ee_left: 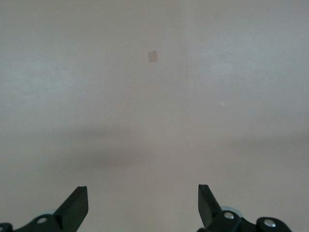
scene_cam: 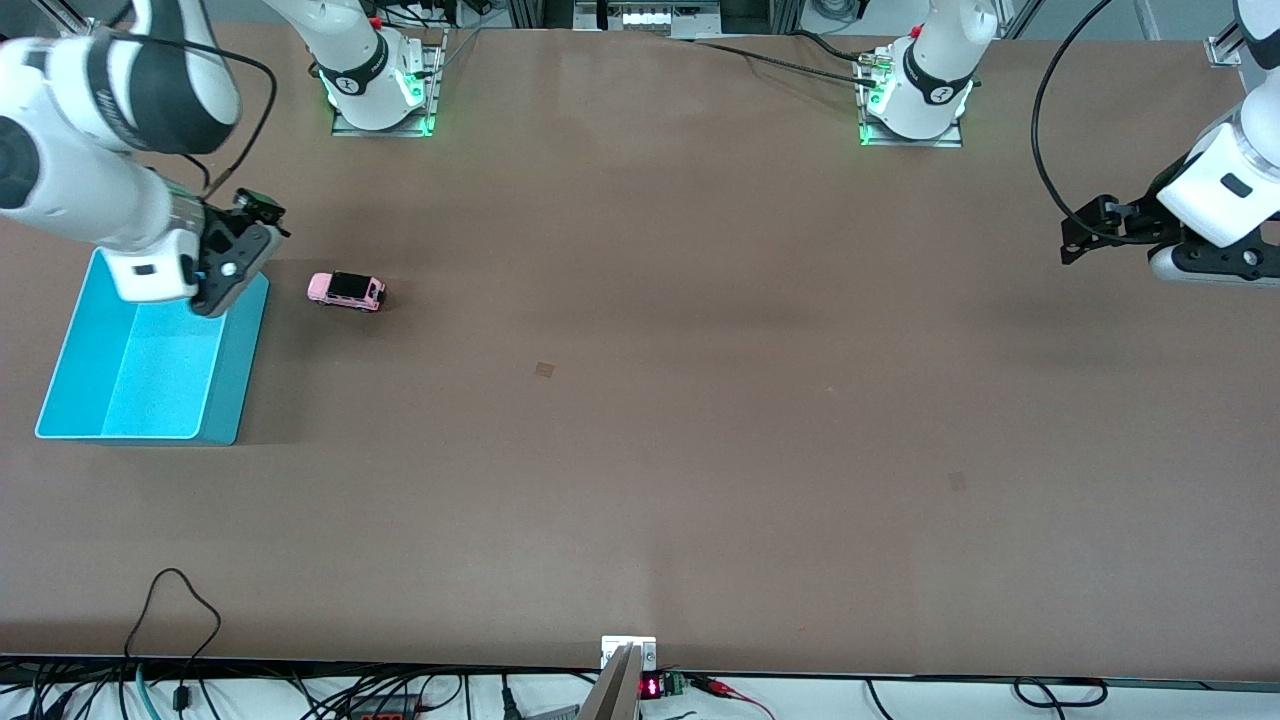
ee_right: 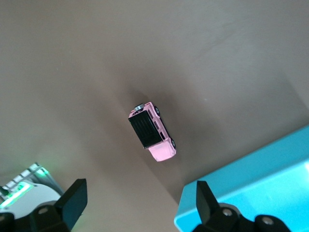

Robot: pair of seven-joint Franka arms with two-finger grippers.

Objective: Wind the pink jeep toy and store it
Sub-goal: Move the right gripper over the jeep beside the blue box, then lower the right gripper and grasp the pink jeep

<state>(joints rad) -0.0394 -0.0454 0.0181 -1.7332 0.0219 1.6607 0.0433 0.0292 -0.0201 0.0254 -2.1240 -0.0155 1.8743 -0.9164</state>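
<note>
The pink jeep toy point(scene_cam: 346, 290) stands on its wheels on the brown table, beside the cyan bin point(scene_cam: 235, 370) and apart from it. In the right wrist view the jeep toy point(ee_right: 152, 131) shows its black ribbed roof, with the bin's corner point(ee_right: 260, 174) close by. My right gripper point(scene_cam: 215, 300) hangs open and empty over the bin's corner closest to the jeep; its open jaws point(ee_right: 139, 186) hold nothing. My left gripper point(scene_cam: 1085, 232) waits open over the left arm's end of the table, and between its fingertips point(ee_left: 141, 191) only bare table shows.
The bin holds nothing that I can see. Two small tape patches point(scene_cam: 544, 369) point(scene_cam: 957, 481) mark the tabletop; one of them point(ee_left: 152, 56) shows in the left wrist view. The arm bases point(scene_cam: 378, 90) point(scene_cam: 915, 95) stand along the table's edge farthest from the front camera. Cables lie past the nearest edge.
</note>
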